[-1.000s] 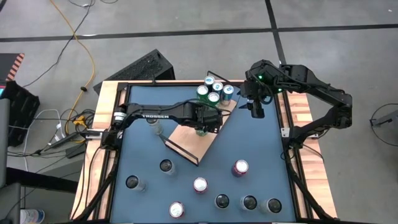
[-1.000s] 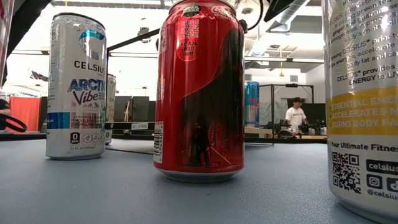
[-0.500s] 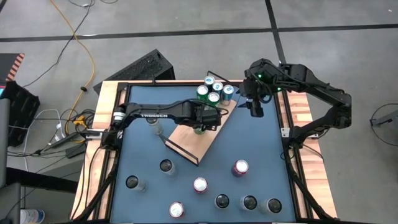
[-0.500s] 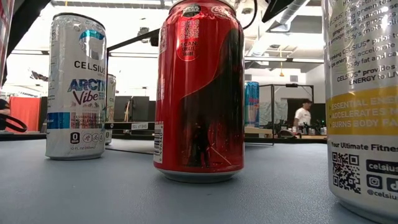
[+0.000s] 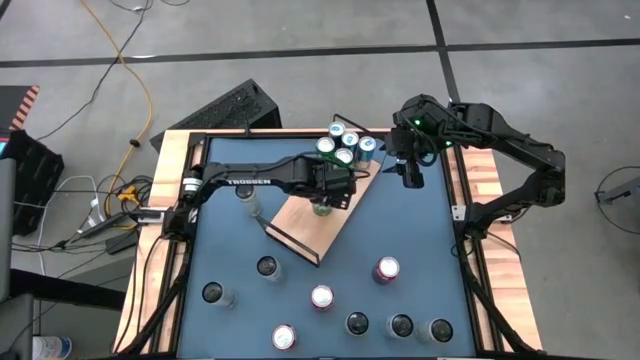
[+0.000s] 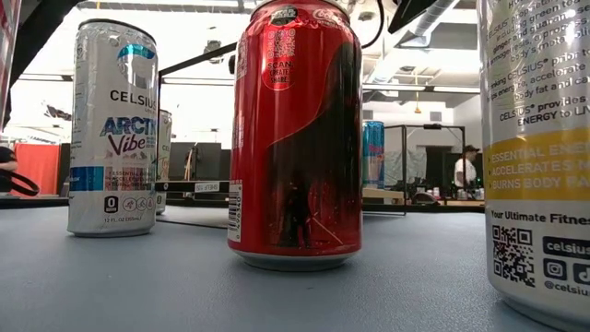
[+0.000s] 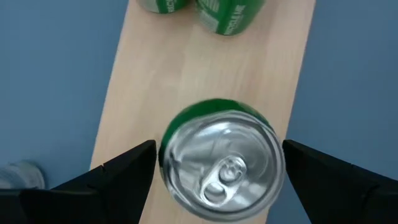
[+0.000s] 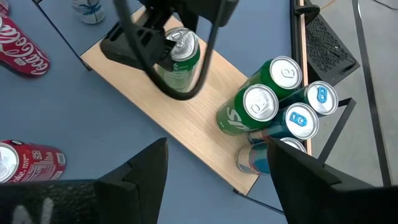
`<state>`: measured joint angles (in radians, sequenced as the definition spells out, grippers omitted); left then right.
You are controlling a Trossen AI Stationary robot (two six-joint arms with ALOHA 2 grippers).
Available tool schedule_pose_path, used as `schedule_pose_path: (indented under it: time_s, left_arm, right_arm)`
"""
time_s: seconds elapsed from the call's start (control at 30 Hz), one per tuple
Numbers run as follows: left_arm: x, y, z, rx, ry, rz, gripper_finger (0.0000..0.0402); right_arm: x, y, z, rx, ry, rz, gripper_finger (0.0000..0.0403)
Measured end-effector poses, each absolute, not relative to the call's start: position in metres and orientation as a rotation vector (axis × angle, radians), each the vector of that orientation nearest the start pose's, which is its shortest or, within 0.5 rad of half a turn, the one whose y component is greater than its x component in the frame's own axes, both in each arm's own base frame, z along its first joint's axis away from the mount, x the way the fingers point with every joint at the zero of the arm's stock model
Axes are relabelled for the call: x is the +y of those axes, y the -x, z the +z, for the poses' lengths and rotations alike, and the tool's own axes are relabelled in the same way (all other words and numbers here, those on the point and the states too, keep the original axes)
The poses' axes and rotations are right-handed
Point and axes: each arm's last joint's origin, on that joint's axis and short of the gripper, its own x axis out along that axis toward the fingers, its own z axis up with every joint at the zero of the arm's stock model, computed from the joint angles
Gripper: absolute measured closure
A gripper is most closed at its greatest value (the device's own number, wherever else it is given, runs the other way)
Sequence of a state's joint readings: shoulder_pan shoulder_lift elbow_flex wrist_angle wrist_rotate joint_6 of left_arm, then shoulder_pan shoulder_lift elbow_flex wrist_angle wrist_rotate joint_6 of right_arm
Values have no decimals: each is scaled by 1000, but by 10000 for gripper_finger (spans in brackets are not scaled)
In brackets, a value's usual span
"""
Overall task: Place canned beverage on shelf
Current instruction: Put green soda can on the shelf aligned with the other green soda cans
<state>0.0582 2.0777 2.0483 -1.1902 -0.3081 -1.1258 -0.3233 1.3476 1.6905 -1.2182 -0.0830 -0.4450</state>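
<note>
While the left end effector has drifted slightly toward the cluster of cans over the last second, its fingers stand spread on either side of the green can, which sits upright on the shelf, apparently still gripped. Open board remains around it, with the shelf's long edges near. The right end effector hovers open just beside the cluster, above the blue surface.

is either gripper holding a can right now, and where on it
The left gripper apparently holds a green can on the shelf, by its sides. The right gripper holds nothing.
</note>
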Motion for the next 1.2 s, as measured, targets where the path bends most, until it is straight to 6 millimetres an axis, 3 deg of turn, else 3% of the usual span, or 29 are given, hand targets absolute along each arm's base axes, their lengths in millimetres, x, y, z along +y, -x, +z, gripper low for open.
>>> schedule_pose_path:
  time_s: [0.83, 1.2]
  left_arm:
    - [40, -428, 309, 867, 765, 823, 71]
    - [41, -413, 339, 799, 805, 770, 72]
  right_arm:
    - [-72, -223, 426, 889, 238, -30, 144]
    - [-71, -225, 427, 841, 159, 2, 144]
